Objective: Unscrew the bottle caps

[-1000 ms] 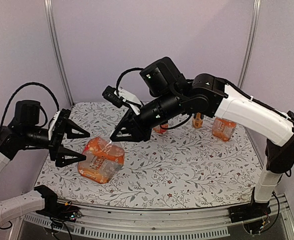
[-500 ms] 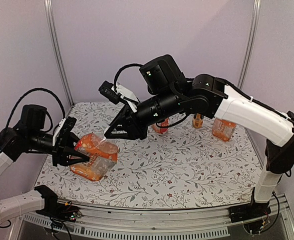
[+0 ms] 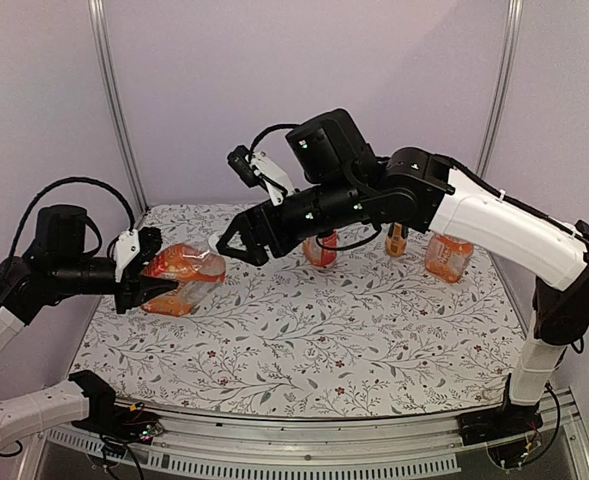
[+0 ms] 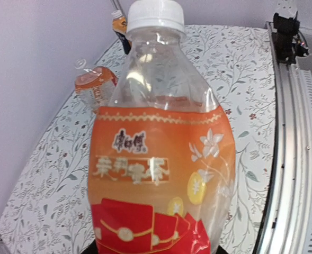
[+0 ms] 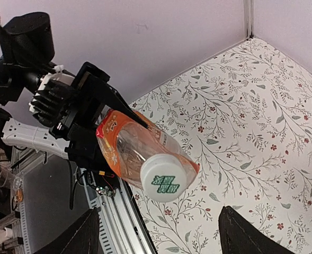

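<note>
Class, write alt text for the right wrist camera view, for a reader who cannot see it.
A clear orange-labelled bottle points its white cap at the camera, gripped around its lower body by the left claw. The right claw stands open at the bottom edge, a finger either side of the cap, not touching it, above a floral-patterned table.

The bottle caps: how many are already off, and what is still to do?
No loose cap is visible. In hand: the left gripper is shut on a squat bottle, tilted off the table, its white cap on; the open right gripper faces that cap. Left: this cap, plus three bottles at the back, caps unclear.
</note>
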`<state>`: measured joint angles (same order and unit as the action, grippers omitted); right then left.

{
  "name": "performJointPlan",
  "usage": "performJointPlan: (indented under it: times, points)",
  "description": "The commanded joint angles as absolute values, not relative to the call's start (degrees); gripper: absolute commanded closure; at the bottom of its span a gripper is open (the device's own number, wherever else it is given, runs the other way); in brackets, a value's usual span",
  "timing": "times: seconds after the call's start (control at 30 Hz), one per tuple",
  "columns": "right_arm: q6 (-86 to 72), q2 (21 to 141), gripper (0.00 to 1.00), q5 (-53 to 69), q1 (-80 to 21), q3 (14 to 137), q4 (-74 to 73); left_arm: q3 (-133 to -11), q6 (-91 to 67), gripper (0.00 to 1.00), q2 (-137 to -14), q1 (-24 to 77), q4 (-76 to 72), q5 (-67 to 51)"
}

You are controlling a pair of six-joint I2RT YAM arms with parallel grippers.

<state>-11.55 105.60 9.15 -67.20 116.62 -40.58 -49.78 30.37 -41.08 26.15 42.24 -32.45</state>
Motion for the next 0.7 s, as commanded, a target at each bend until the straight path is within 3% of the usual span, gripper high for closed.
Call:
performJointPlan:
  times: [0.0,0.23,0.43,0.67]
  points:
    - [-26.8,105.3,0.22,5.9,-65.0,114.9,-40.4,-48.4,43.9,0.76,-40.3,27.4,32.6,-9.2]
    - [-34.7,109.7,0.24,14.4,-62.4,116.6,-34.6,-46.1,58.7,0.76,-38.8,34.5,25.7,5.5]
    - [-36.7,113.8,0.32,17.0,-61.7,119.2,-32.3,-45.3,59.0,0.76,-39.0,36.6,24.9,6.9]
    - [-37.7,115.4,0.64,19.7,-61.4,119.4,-29.5,-44.4,58.9,0.76,-39.0,37.0,24.7,6.5]
